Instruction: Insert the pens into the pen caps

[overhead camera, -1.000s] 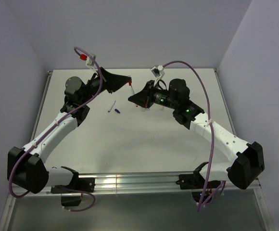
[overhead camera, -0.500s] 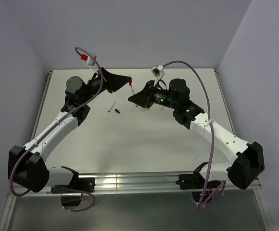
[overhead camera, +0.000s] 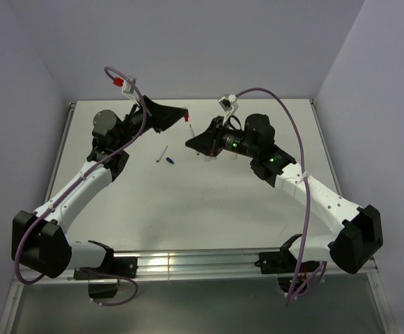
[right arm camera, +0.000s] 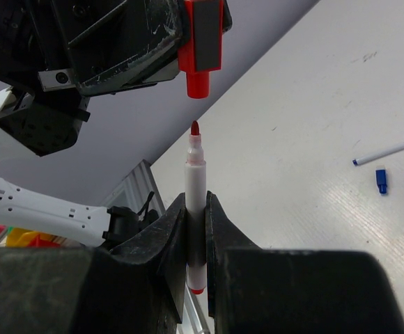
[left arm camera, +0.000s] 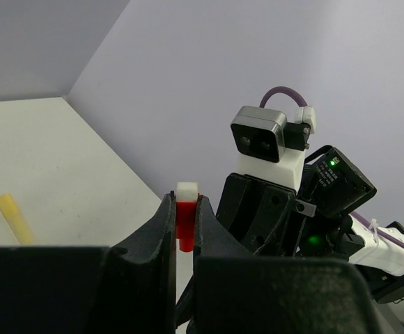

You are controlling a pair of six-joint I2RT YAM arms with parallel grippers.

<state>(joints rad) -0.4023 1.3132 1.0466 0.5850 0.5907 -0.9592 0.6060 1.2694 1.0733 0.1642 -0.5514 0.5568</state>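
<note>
My left gripper [overhead camera: 186, 115] is shut on a red pen cap [left arm camera: 186, 219], held in the air with its open end down. My right gripper [overhead camera: 191, 142] is shut on a thin white pen [right arm camera: 195, 182] with a red tip, held upright. In the right wrist view the red cap [right arm camera: 200, 49] hangs just above the pen's tip, with a small gap between them. They are roughly in line. A white pen with a blue tip [overhead camera: 161, 154] and a dark blue cap [overhead camera: 171, 161] lie apart on the table; both also show in the right wrist view, the pen [right arm camera: 385, 152] and the cap [right arm camera: 381, 180].
A pale yellow stubby piece [left arm camera: 14, 217] lies on the white table [overhead camera: 188, 202] toward the back. The right arm's wrist camera [left arm camera: 265, 136] is close in front of my left gripper. Walls enclose the table at the back and sides.
My left gripper has moved slightly to the left with the red cap, so the gap above the pen tip is a little wider. The right arm has not moved.
</note>
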